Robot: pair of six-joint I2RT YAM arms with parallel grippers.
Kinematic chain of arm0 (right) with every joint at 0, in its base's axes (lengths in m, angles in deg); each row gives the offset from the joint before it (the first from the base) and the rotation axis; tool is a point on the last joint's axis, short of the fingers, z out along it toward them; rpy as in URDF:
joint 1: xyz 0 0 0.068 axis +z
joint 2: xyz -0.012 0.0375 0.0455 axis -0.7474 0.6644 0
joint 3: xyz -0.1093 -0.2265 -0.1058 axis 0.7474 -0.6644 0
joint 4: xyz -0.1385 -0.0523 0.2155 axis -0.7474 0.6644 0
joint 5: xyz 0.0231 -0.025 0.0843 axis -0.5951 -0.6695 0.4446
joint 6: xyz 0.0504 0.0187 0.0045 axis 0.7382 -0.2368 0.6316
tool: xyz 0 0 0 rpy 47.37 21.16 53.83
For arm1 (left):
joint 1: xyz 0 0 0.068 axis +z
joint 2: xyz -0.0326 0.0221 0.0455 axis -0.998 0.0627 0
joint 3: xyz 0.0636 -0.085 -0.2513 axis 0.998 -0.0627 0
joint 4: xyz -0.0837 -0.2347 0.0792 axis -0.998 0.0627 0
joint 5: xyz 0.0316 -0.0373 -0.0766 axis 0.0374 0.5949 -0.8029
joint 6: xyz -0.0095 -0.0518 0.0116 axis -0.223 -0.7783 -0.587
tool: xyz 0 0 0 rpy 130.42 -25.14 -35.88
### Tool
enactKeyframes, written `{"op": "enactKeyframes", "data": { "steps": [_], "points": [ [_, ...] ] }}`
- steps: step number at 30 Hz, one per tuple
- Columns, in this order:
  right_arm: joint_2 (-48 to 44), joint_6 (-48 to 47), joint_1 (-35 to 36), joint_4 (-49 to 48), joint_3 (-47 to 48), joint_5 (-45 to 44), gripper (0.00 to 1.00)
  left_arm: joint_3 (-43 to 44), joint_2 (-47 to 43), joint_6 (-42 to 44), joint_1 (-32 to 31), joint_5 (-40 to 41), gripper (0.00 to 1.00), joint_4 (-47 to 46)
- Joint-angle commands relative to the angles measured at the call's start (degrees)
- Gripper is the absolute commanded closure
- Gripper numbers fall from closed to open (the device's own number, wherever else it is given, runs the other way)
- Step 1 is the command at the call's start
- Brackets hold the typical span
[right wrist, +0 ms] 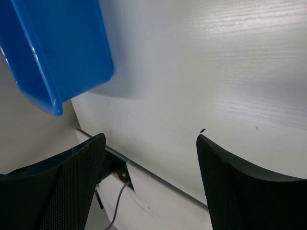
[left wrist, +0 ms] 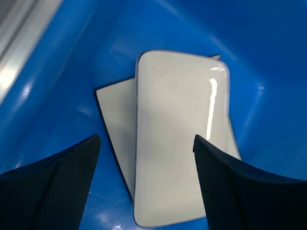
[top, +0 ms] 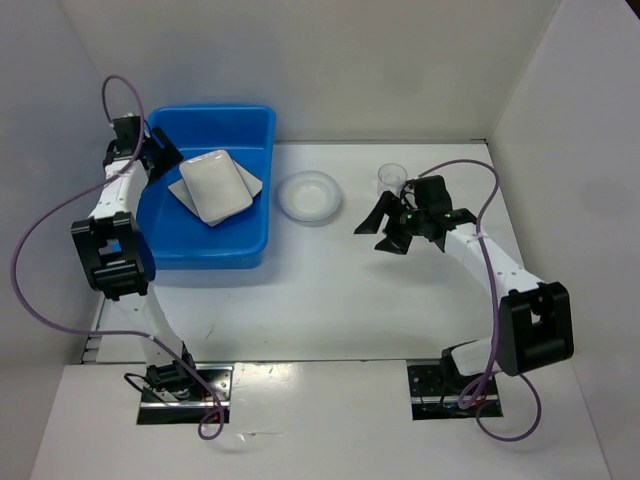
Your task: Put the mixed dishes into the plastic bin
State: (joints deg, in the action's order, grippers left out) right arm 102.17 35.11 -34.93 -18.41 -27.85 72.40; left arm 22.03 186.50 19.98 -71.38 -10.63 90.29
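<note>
The blue plastic bin (top: 212, 250) stands at the back left. In it the white rectangular tray (top: 215, 186) lies on the large squarish white plate (top: 252, 181). My left gripper (top: 172, 158) is open and empty above the bin's left side. In the left wrist view the gripper (left wrist: 146, 139) hangs over the tray (left wrist: 177, 129) and the plate (left wrist: 115, 120). The round white shallow dish (top: 309, 195) sits on the table right of the bin. The small clear cup (top: 391, 178) stands further right. My right gripper (top: 368, 240) is open and empty, just right of the dish. The black bowl is out of view.
White walls close the table at the back and both sides. The right wrist view shows the bin's outer corner (right wrist: 62, 48), bare white table (right wrist: 216, 72) and the table's near edge with a cable. Purple cables loop beside both arms.
</note>
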Motion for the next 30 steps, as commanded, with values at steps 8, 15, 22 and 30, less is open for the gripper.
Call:
{"op": "enactKeyframes", "data": {
  "steps": [8,15,22,30],
  "points": [
    [15.75,2.04,1.77,-12.52,10.00,-9.58,0.18,-10.95,-23.52,-5.10,-0.69,-16.24,0.10,-8.29],
    [29.46,2.65,3.09,-14.55,20.82,-13.09,0.24,-19.74,-26.08,-10.02,-6.23,-25.66,0.07,-13.56],
    [37.82,3.79,4.93,-20.44,25.83,-11.69,0.26,-25.11,-26.61,-10.02,-7.90,-25.66,0.07,-13.56],
    [45.99,5.02,6.17,-25.09,29.62,-7.75,0.55,-27.04,-27.66,-8.96,-7.91,-25.74,0.07,-11.45]
  ]
}}
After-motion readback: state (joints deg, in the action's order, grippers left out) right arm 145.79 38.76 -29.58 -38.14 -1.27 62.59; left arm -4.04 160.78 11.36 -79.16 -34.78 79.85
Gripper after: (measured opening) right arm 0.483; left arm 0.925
